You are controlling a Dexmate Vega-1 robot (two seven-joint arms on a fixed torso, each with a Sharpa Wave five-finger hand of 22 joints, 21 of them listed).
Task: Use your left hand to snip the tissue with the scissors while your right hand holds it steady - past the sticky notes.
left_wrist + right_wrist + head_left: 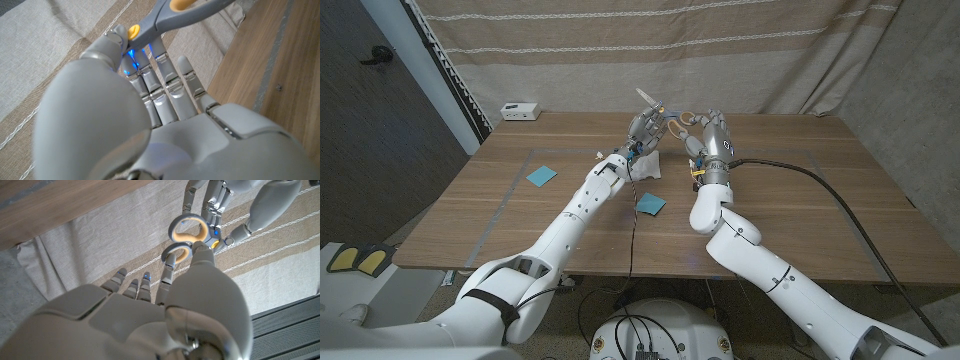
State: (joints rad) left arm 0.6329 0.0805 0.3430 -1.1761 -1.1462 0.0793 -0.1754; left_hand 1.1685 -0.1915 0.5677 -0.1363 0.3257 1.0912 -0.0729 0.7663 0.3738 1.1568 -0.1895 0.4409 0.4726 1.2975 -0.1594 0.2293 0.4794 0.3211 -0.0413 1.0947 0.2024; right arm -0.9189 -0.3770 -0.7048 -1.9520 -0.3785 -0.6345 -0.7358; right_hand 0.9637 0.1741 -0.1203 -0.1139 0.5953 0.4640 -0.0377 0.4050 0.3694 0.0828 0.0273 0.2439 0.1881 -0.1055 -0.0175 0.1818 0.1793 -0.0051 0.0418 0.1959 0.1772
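Holding the scissors (660,108) aloft near the bench's (800,190) far edge, the left hand (644,128) pinches them close to the yellow pivot, blades pointing up toward 11 o'clock. The right hand (715,138) stands just beside it at 3 o'clock, fingers (168,273) reaching at the handle loops; whether they grip is unclear. White tissue (648,167) lies below the left hand. Two blue sticky notes (541,176) sit nearer, at 8 and 6 o'clock.

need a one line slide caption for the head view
Both robot hands, left hand and right hand, meet at the raised scissors above the tissue, two blue sticky notes nearer.
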